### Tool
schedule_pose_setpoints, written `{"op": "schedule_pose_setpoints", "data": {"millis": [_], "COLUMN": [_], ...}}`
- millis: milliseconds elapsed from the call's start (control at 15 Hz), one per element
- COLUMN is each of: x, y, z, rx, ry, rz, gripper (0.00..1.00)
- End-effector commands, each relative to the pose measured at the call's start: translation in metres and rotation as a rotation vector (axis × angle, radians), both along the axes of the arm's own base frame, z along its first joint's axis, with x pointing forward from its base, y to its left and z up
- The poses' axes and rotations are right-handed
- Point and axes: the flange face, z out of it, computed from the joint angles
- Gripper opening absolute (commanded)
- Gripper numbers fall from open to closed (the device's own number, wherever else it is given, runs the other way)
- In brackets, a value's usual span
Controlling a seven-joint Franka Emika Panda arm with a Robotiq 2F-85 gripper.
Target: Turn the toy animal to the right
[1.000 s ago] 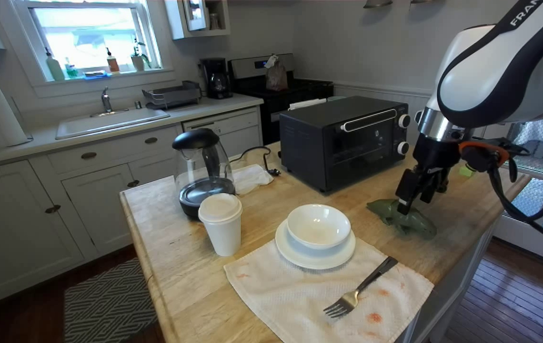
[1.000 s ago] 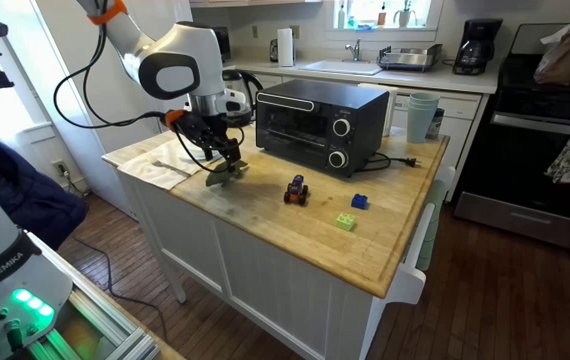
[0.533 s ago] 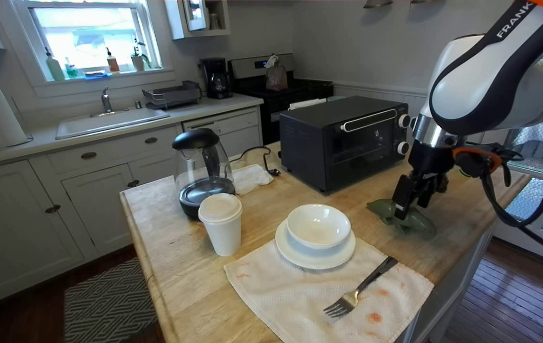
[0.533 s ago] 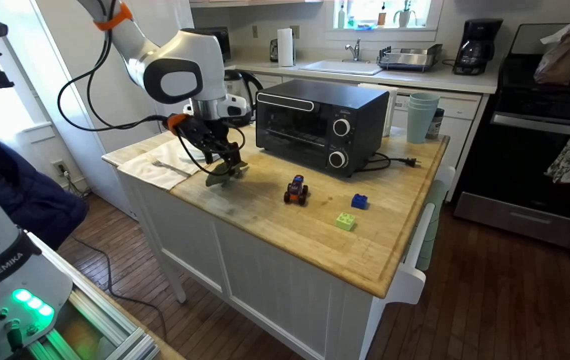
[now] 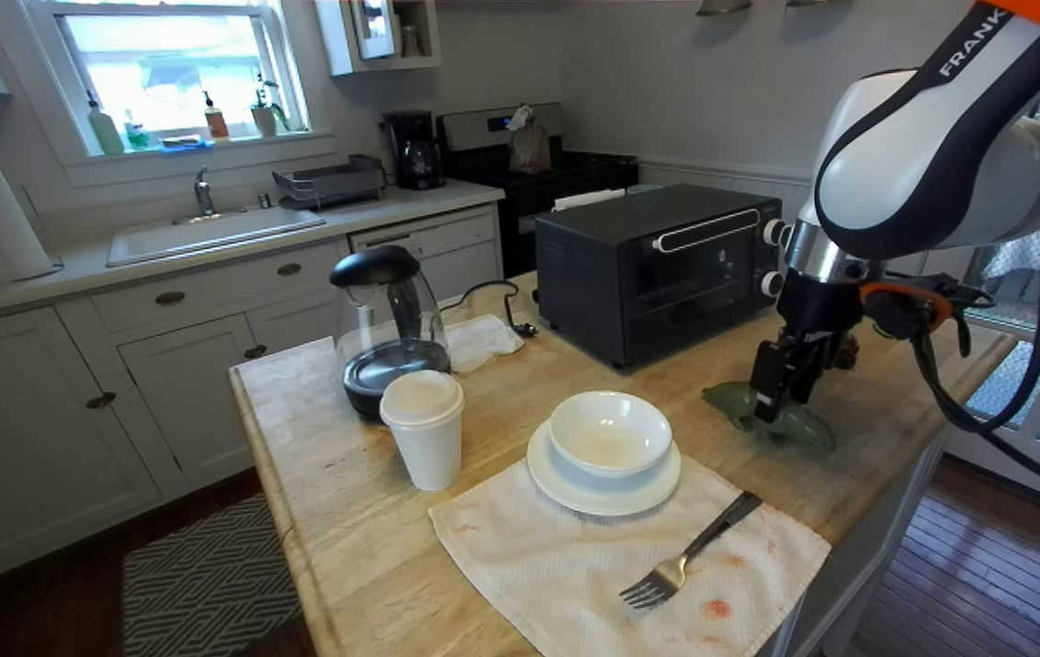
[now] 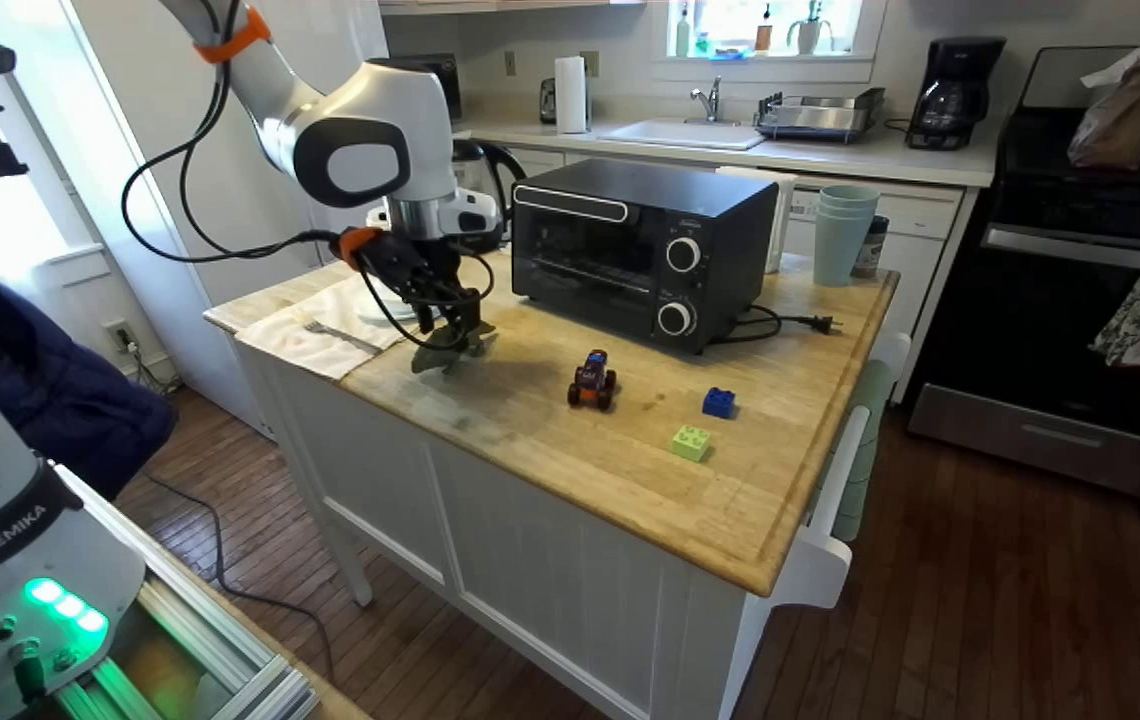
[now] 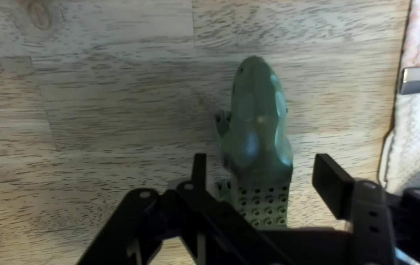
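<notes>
Jaws well apart and empty, astride the toy animal (image 7: 257,136) — on the tabletop (image 7: 121,106), snout (image 7: 255,71) at twelve o'clock in the wrist view. Reaching looks done; gripping and turning right, I judge, remain.

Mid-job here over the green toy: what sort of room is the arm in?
A kitchen, probably in a home: there is a sink below a window, a stove, and a coffee maker on the counter.

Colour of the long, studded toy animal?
The toy animal is muted green, clearest in the wrist view.
</notes>
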Motion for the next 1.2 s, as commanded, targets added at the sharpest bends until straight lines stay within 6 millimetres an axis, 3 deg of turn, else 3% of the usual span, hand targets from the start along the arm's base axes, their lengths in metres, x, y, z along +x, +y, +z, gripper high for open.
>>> {"op": "schedule_pose_setpoints", "data": {"millis": [0, 200, 600, 1133], "x": [0.006, 0.007, 0.007, 0.006], "y": [-0.002, -0.002, -0.002, -0.006], "z": [0.000, 0.000, 0.003, 0.024], "rx": [-0.001, -0.003, -0.006, -0.001], "ry": [0.014, 0.017, 0.009, -0.035], "rz": [-0.010, -0.013, -0.024, -0.159], "gripper": [0.44, 0.23, 0.23, 0.23]}}
